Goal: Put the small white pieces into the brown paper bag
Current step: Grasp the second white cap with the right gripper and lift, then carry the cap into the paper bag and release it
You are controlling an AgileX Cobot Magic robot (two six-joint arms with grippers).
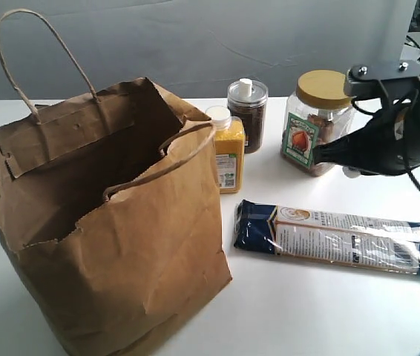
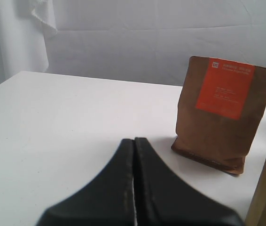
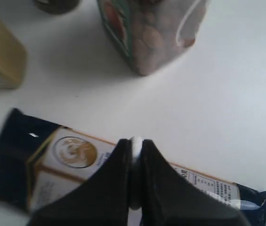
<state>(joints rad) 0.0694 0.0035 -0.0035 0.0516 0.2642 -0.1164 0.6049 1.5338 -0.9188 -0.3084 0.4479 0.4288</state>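
Observation:
The brown paper bag [image 1: 113, 222] stands open on the left of the white table, handles up. My right gripper [image 1: 320, 154] hovers beside the yellow-lidded jar, above the table. In the right wrist view this gripper [image 3: 135, 141] is shut on a small white piece [image 3: 136, 147] pinched between its black fingers. Another small white stub [image 1: 245, 84] sits on the dark jar's lid, and a white bit [image 1: 351, 172] shows under the right arm. My left gripper [image 2: 134, 140] is shut with nothing in it, high over the table; the exterior view does not show it.
A yellow bottle [image 1: 228, 152], a dark jar [image 1: 248, 119] and a yellow-lidded jar [image 1: 316, 122] stand behind the bag. A blue snack packet [image 1: 340, 237] lies at the front right. A brown pouch with an orange label [image 2: 220, 113] stands near the left gripper.

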